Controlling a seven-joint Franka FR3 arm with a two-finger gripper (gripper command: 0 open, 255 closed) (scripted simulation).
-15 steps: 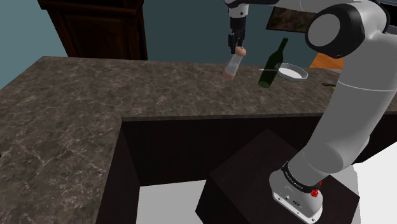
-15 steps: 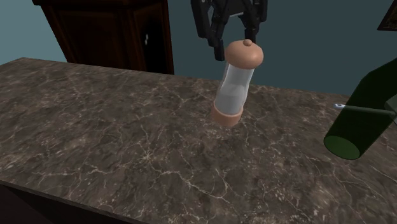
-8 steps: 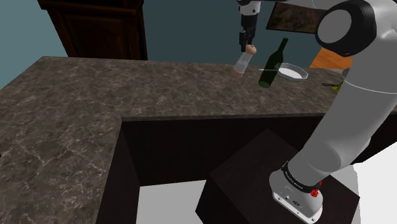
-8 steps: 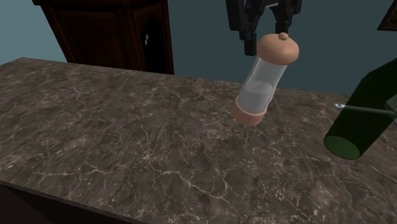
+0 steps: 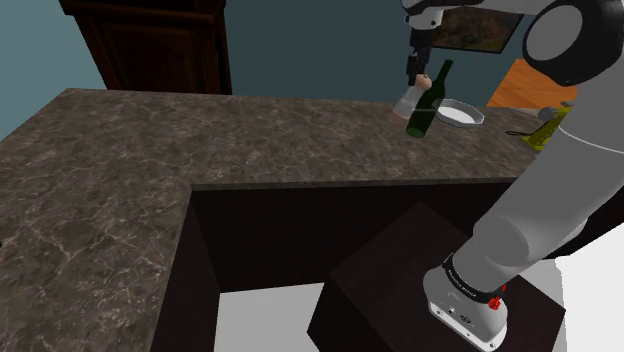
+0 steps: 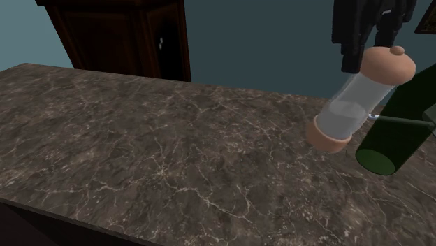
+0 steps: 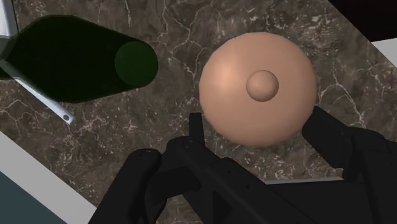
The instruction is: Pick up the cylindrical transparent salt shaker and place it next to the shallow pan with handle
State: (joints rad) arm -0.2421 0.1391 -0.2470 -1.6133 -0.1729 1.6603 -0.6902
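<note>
Salt shaker (image 6: pixel 356 103), clear-bodied with tan cap and base, hung tilted over the dark marbled counter (image 5: pixel 200 140), its cap clamped between the fingers of the black gripper (image 6: pixel 370 49). From the wrist camera, the two fingers pressed against opposite sides of the rounded, knobbed cap (image 7: pixel 257 89). In the shoulder view the shaker (image 5: pixel 407 101) hung at the counter's far end under the gripper (image 5: pixel 418 75), just beside a dark green bottle (image 5: pixel 428 100), which lay between it and the shallow pan (image 5: pixel 462 113). Seen from the second exterior camera, the shaker's base pointed down toward that view's left, close to the bottle's round bottom (image 6: pixel 377 161). A dark wooden cabinet (image 5: pixel 150 45) stood behind the counter.
</note>
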